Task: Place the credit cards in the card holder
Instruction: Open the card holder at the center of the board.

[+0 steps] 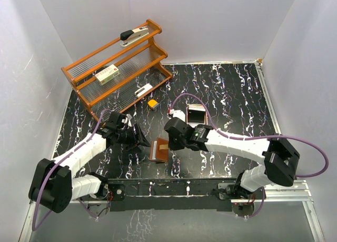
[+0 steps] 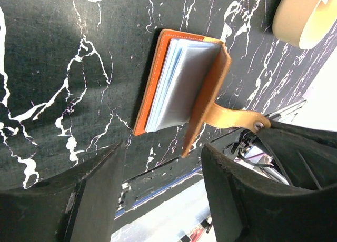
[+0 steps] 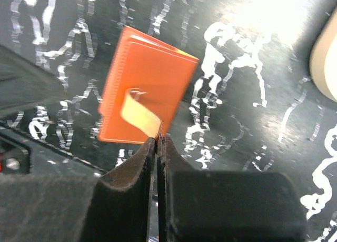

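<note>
The card holder [image 1: 159, 150] lies on the black marbled surface [image 1: 231, 94] between the arms, cover lifted. The right claw [image 3: 158, 141] is pinching its tan closing tab [image 2: 231, 118], and the left claw [image 2: 163, 155] hangs spread beside it, empty. Pale blue-grey leaves fill the inside. I cannot tell whether they are credit cards or pockets, and none lie loose.
</note>
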Robot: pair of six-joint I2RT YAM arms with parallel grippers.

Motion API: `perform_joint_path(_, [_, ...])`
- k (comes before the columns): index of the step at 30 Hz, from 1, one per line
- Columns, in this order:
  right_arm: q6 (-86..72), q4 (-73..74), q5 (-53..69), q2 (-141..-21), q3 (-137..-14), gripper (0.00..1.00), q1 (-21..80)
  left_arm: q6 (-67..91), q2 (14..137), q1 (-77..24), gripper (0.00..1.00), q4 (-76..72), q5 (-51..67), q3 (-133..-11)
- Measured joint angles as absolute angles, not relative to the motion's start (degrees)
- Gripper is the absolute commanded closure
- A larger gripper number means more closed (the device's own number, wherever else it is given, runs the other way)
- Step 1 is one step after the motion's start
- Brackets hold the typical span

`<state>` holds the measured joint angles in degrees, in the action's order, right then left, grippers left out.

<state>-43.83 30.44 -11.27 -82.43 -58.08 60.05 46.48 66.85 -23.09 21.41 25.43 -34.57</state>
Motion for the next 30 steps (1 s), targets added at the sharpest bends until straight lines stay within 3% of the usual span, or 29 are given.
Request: perform_joint_path(30, [-43.42, 31.03, -12.36, -76.95, -44.23, 1.00, 55.00, 51.53, 75.66, -23.11, 0.46, 2.46, 33.36, -26.68])
